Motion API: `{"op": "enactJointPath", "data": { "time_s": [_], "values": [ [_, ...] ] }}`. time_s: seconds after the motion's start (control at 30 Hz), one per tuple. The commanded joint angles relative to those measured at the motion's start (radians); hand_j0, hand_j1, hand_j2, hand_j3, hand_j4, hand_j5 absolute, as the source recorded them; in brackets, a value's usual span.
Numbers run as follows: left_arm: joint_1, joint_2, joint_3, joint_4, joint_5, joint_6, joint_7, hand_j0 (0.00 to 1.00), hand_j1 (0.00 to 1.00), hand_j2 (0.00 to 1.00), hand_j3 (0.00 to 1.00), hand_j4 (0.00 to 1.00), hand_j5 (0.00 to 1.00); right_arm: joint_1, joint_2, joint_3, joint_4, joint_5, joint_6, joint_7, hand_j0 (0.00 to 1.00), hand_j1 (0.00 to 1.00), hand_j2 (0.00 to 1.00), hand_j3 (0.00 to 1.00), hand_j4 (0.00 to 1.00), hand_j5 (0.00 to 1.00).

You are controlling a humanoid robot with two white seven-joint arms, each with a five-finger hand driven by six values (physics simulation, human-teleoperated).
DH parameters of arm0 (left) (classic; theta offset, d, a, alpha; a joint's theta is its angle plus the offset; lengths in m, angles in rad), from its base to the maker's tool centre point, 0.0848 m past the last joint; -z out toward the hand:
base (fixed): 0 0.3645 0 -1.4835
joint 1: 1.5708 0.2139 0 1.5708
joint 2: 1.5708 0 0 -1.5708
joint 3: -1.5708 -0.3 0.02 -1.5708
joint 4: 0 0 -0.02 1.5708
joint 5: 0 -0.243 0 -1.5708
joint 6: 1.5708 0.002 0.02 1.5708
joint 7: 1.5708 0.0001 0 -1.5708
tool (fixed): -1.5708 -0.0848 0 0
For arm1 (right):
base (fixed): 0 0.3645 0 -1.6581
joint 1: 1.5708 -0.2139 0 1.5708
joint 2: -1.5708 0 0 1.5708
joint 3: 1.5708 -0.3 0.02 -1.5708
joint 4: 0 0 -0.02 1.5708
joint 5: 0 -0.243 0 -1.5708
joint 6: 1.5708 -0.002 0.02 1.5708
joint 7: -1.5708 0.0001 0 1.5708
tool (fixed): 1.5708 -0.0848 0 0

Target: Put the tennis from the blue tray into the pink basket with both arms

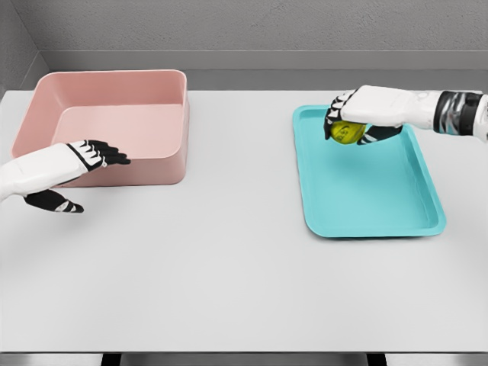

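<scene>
Right hand (364,114) is on the tennis ball (345,133) — fingers curled over the top and far side, thumb under the near side, so the ball is wrapped from above. The yellow-green ball sits at the upper-left part of the blue tray (366,213), near its far-left corner. Can't tell if the ball is touching the tray floor or just clear of it; there's a dark shadow right below the hand.

Right arm comes in from the right edge, roughly level, forearm crossing the tray's far-right corner.

Left hand (72,171) is at the near-left front of the pink basket (152,84), holding nothing. Its fingers (107,155) are stretched out and close together, pointing right along the basket's front wall, overlapping it in the head view. Thumb hangs lower, apart from the fingers, over the table. Contact with the basket wall — can't tell.

Pink basket is at the far left of the white table (229,282), open side up, nothing visible inside. Blue tray is on the right, long axis running away from the robot. Basket and tray are well apart, with bare table between them.
</scene>
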Motion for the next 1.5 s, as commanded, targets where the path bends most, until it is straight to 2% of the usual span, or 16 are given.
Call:
{"op": "enactJointPath", "data": {
  "time_s": [0.0,0.13,0.3,0.6,0.9,1.07,1.47],
  "values": [
    [0.0,0.002,0.001,-0.004,0.007,0.001,0.0,1.0,1.0,1.0,1.0,1.0,1.0,0.0,0.006,-0.001,-0.037,-0.006,0.003,-0.001,0.53,0.53,0.53,0.53,0.53,0.53],
    [0.0,0.002,0.001,-0.006,0.005,0.001,0.0,1.0,1.0,1.0,1.0,1.0,1.0,0.002,0.033,0.0,-0.08,-0.006,0.003,0.001,0.53,0.53,0.53,0.53,0.53,0.53],
    [0.0,0.002,-0.001,-0.006,0.005,0.001,0.0,1.0,1.0,1.0,1.0,1.0,1.0,-0.02,0.073,0.002,-0.094,-0.006,0.003,0.001,0.53,0.53,0.53,0.53,0.53,0.53],
    [0.0,0.002,0.001,-0.006,0.005,0.001,0.0,1.0,1.0,1.0,1.0,1.0,1.0,-0.017,0.125,0.01,-0.152,-0.006,0.003,0.001,0.53,0.53,0.53,0.53,0.53,0.53],
    [0.0,0.002,0.001,-0.006,0.007,0.001,0.0,1.0,1.0,1.0,1.0,1.0,1.0,-0.012,0.196,0.031,-0.177,-0.005,0.003,0.007,0.53,0.53,0.53,0.53,0.53,0.53],
    [0.0,0.002,0.001,-0.007,0.007,0.001,0.0,1.0,1.0,1.0,1.0,1.0,1.0,-0.008,0.243,0.075,-0.177,-0.003,0.003,0.01,0.53,0.53,0.53,0.53,0.53,0.53],
    [0.0,0.003,0.001,-0.007,0.008,0.001,0.002,1.0,1.0,1.0,1.0,1.0,1.0,0.026,0.242,0.157,-0.2,-0.003,0.003,0.01,0.53,0.53,0.53,0.53,0.53,0.53]
  ]
}}
